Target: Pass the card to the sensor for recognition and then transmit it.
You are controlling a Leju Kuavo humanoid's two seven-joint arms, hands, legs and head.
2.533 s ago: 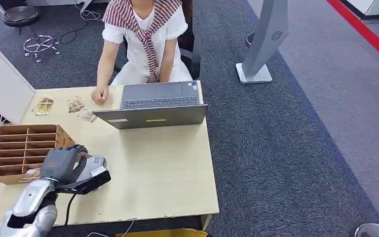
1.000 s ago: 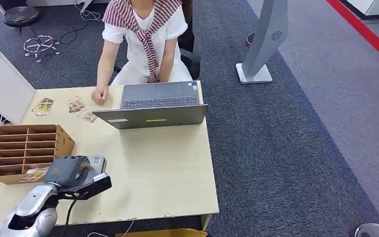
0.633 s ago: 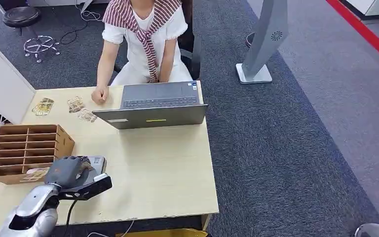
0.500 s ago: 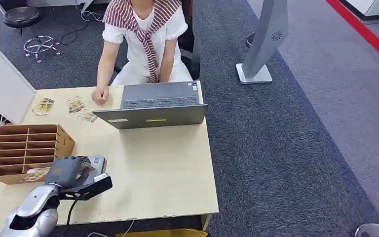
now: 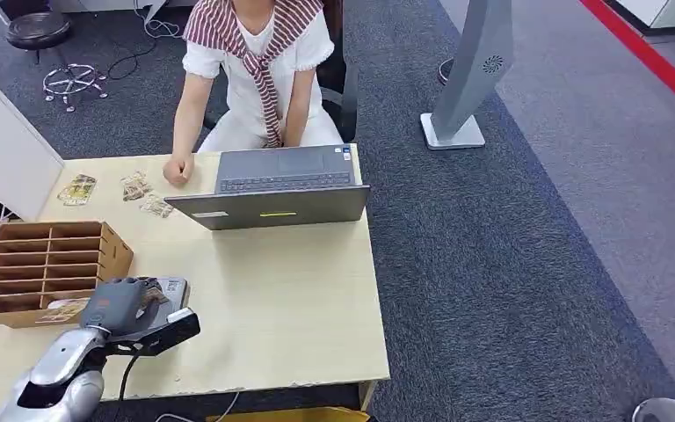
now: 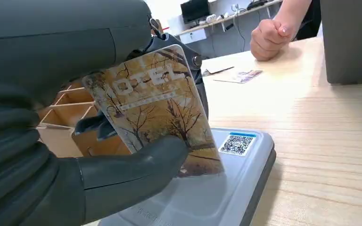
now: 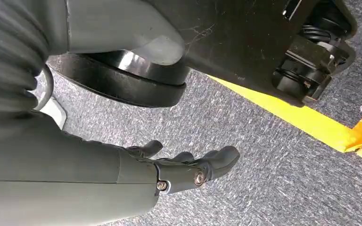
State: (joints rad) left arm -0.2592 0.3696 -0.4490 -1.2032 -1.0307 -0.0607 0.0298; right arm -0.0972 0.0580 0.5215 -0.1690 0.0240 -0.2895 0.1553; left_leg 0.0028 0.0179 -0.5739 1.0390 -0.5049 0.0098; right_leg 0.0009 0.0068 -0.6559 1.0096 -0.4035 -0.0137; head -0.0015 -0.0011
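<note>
Left hand (image 6: 61, 141): a card (image 6: 158, 113) printed "HOTEL" is pinched between thumb and fingers and held tilted, its lower edge over the grey sensor (image 6: 217, 193), detail hidden by the hand in the head view. Right hand (image 7: 184, 169): hung over grey carpet, fingers loosely apart, nothing held. Desk (image 5: 290, 290): pale wood, bearing a wooden organiser (image 5: 48, 259), farther a laptop (image 5: 277, 185), loose cards (image 5: 141, 193) and a seated person (image 5: 259, 66).

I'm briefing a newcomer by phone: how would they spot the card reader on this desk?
Start at the wooden desk, near its front left corner beside the brown compartment box. The sensor is the flat grey pad under the left hand; unlike the box, it carries a QR sticker.
</note>
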